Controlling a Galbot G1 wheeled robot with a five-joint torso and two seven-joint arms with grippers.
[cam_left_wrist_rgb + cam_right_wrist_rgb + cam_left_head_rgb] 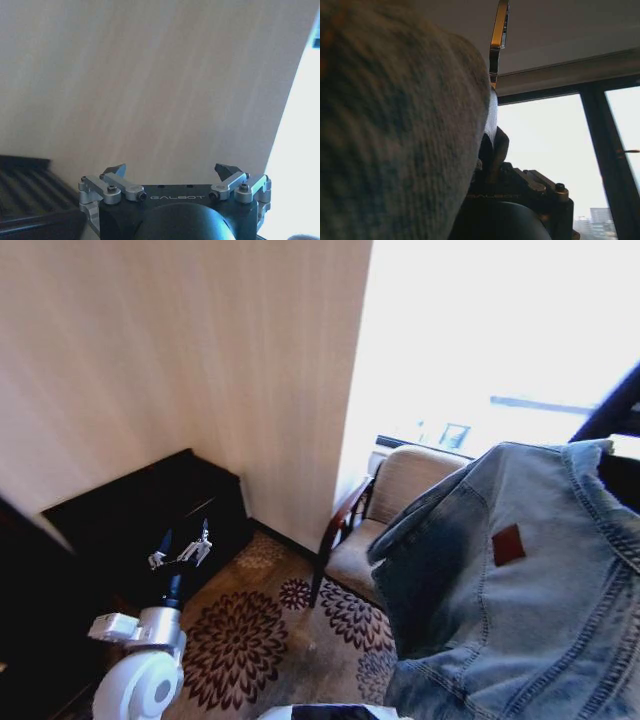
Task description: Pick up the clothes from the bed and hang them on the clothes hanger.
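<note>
The clothes (520,590), one faded light blue denim jacket, are held aloft at the right of the head view, back side toward the camera, with the small brown leather patch (508,544) visible and the collar near the upper right edge. In the right wrist view the denim (400,125) drapes over and against the right gripper (492,150), covering most of it; the fingers appear closed on the fabric, though the cloth hides the contact point. The gripper body sits directly below the fold of cloth, with a window (555,150) and ceiling behind.

The left gripper (183,552) hangs low at the left of the head view, well apart from the jacket, above a dark low cabinet (150,510). In the left wrist view its fingertips (116,170) stand wide apart with nothing between them, facing a pale wood-grain wall (160,80).

Beyond the jacket stands an armchair (390,510) with a tan seat and dark wooden arms, partly covered by the hanging denim. The floor carries a brown carpet (250,640) with a dark floral pattern. Bright window light occupies the upper right of the head view.
</note>
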